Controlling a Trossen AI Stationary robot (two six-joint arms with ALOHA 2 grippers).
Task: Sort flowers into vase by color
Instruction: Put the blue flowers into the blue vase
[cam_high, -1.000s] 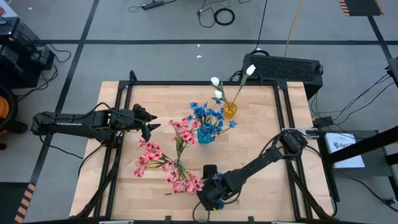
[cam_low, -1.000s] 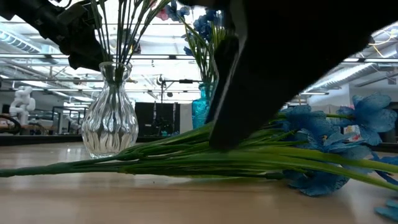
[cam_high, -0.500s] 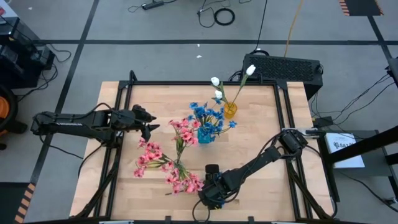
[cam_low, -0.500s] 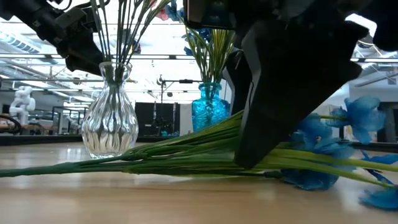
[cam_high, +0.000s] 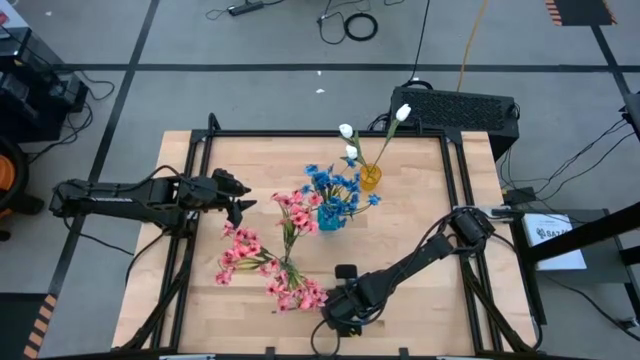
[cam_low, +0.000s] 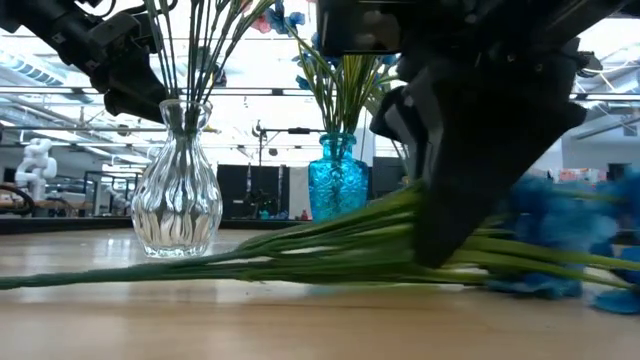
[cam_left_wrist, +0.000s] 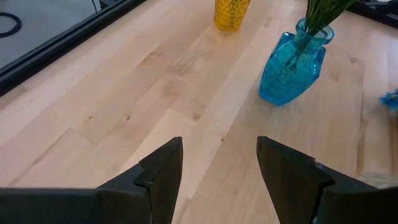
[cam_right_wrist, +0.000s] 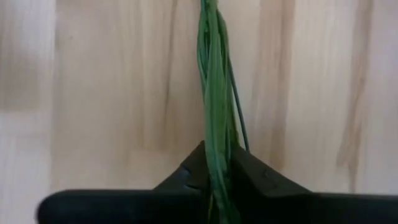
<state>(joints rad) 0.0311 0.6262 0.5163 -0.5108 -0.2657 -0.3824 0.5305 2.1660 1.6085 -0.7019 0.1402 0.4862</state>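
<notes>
A spray of blue flowers (cam_low: 560, 215) on a bundle of long green stems (cam_low: 250, 262) lies near the table's near edge. My right gripper (cam_high: 333, 318) is shut on those stems, and its arm hides the blossoms in the high view. A clear glass vase (cam_low: 178, 190) holds pink flowers (cam_high: 295, 210). Behind it, a blue vase (cam_low: 335, 180) holds more blue flowers (cam_high: 335, 188), and a yellow vase (cam_high: 370, 178) holds white buds (cam_high: 350, 150). My left gripper (cam_left_wrist: 217, 146) hangs open with nothing between its fingers, over the table's left side (cam_high: 240, 200). My right gripper pinches the stem bundle (cam_right_wrist: 214, 124) between its two fingers (cam_right_wrist: 186, 171), partway along the stems on the blossom side. The fingers come steeply from above and lie across the stems. The thin stem end (cam_low: 40, 278) rests on the table, and low blossoms (cam_low: 615, 300) touch it.
Bare wood lies between the left gripper and the vases (cam_left_wrist: 155, 81). A black frame rail (cam_high: 330, 133) runs round the tabletop. A black box (cam_high: 455, 108) stands beyond the far right corner. The clear vase (cam_high: 288, 268) stands close to the left of the right gripper.
My right gripper has tipped more steeply down over the lying spray and its fingers have come together on the stems. The bundle is gathered narrower at the fingers and the blue blossoms have stirred. The stem end stays on the table.
</notes>
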